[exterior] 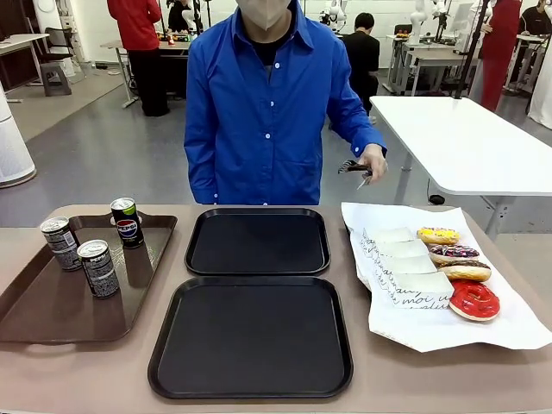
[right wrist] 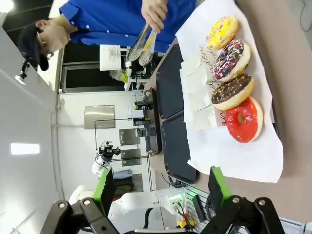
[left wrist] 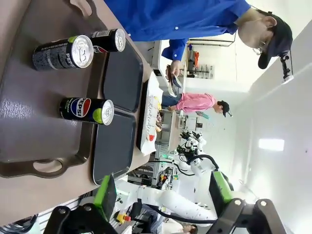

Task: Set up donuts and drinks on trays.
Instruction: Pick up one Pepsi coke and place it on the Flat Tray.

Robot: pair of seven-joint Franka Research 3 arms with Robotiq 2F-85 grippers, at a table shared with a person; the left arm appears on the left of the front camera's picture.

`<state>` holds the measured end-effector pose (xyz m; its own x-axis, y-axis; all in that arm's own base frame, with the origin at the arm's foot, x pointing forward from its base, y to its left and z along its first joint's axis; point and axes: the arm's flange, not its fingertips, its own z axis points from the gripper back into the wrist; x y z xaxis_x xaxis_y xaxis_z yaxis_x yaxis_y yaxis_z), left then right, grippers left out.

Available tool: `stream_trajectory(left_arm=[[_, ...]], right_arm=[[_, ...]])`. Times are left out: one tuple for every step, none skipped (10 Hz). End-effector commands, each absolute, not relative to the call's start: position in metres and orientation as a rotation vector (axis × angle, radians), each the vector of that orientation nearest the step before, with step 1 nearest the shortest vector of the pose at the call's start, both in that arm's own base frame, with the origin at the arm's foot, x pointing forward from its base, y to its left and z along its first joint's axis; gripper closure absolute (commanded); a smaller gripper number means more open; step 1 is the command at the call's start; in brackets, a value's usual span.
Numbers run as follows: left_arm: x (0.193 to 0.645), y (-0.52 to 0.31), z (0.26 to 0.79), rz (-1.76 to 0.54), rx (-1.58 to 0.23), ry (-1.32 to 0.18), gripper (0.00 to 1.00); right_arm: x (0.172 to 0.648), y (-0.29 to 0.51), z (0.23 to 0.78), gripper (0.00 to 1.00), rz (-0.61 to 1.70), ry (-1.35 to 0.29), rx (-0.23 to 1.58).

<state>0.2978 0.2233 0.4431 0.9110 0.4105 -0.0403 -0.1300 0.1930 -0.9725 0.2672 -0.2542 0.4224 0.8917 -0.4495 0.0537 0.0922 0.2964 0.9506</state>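
Two black trays lie mid-table, one near [exterior: 250, 336] and one far [exterior: 257, 241], both bare. Two grey drink cans [exterior: 60, 243] [exterior: 98, 268] stand on a brown tray [exterior: 34, 310] at the left. Several donuts lie in a row on white paper at the right: yellow [exterior: 438, 235], sprinkled [exterior: 453, 254], chocolate [exterior: 464, 272] and red [exterior: 473, 300], beside white sleeves [exterior: 405, 259]. My left gripper [left wrist: 162, 192] is open, off to the side of the cans, one of them dark with pale lettering [left wrist: 53, 54]. My right gripper [right wrist: 161, 190] is open, well back from the red donut [right wrist: 243, 118].
A can with a Pepsi logo [exterior: 128, 222] stands at the brown tray's far corner. A person in a blue shirt stands across the table holding metal tongs [exterior: 354, 168] beside the far tray. The white paper [exterior: 431, 332] overhangs toward the table's right edge.
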Motion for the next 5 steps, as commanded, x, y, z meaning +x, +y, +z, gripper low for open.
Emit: stream_trajectory(left_arm=[[0.3001, 0.2184, 0.4372, 0.396, -1.354, -0.226, 0.0], [0.3001, 0.2184, 0.4372, 0.396, -1.354, -0.226, 0.0], [0.3001, 0.2184, 0.4372, 0.396, -1.354, -0.226, 0.0], [0.3001, 0.2184, 0.4372, 0.396, -1.354, -0.226, 0.0], [0.3001, 0.2184, 0.4372, 0.396, -1.354, -0.226, 0.0]], right_arm=[[0.261, -0.2612, 0.4189, 0.0, -0.382, -0.36, 1.25], [0.261, -0.2612, 0.4189, 0.0, -0.382, -0.36, 1.25], [0.261, -0.2612, 0.4189, 0.0, -0.382, -0.36, 1.25], [0.261, -0.2612, 0.4189, 0.0, -0.382, -0.36, 1.25], [0.261, -0.2612, 0.4189, 0.0, -0.382, -0.36, 1.25]])
